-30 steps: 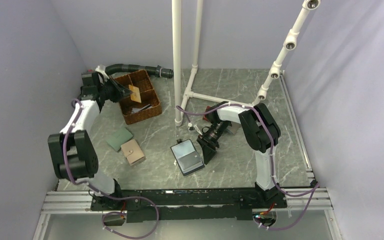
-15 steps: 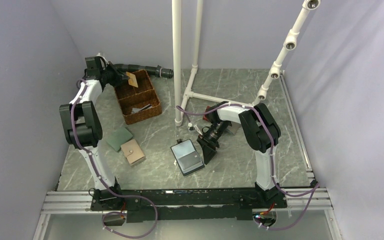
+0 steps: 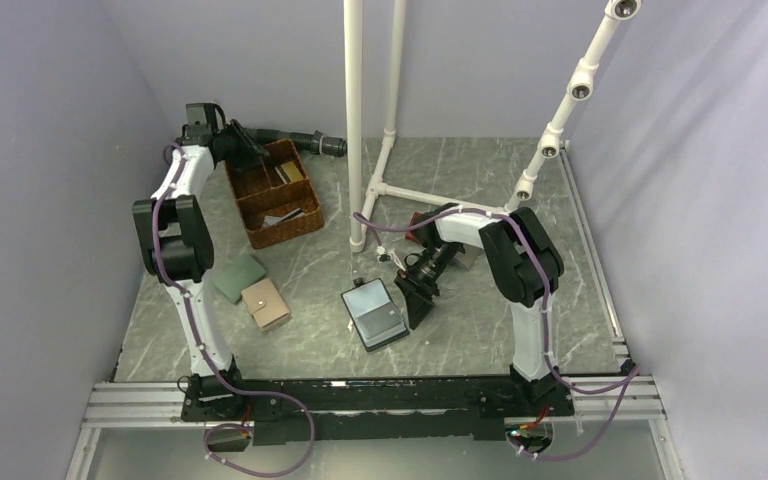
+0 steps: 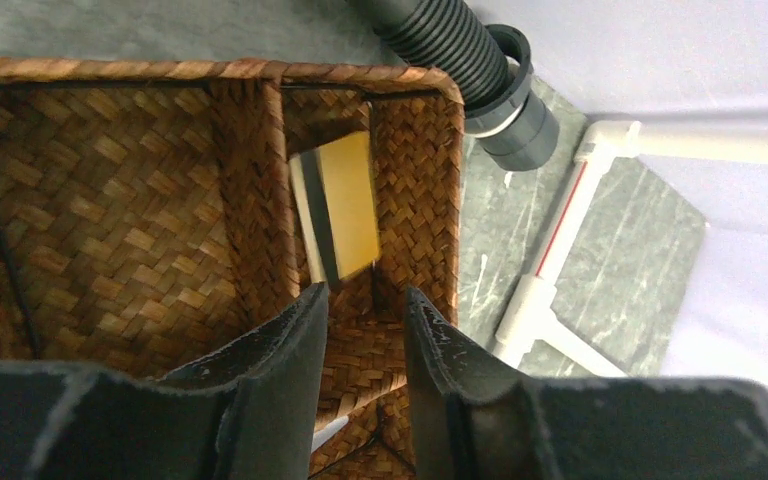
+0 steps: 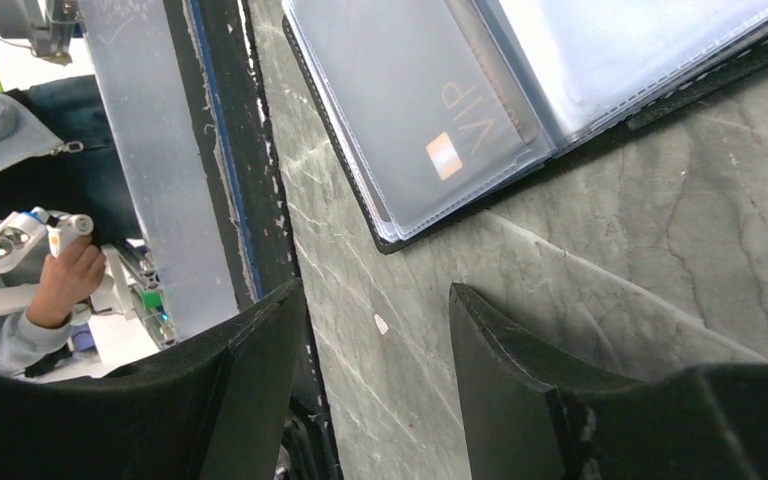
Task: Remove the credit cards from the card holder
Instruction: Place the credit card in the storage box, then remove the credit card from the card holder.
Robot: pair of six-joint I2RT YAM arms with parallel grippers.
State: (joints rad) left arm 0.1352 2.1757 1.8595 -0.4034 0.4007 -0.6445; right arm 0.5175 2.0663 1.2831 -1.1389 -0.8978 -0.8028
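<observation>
Roughly halfway — one card out

The orange-yellow card [image 4: 345, 205] lies in the wicker basket's [image 4: 210, 70] far compartment, under the left gripper [image 4: 365, 295], whose jaws are slightly apart and empty. Mid-table the card holder [image 3: 373, 313] lies open — a VIP card [image 5: 460, 140] sleeved inside, yet to come out. The right gripper [image 5: 375, 295] hovers beside it, jaws wide.

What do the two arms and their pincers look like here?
Both the left arm and the right arm have white links with bulky black joint housings, and purple cables run along them. The left pincer and the right pincer each have two matte black, tapered fingers, scuffed pale along the edges.
</observation>
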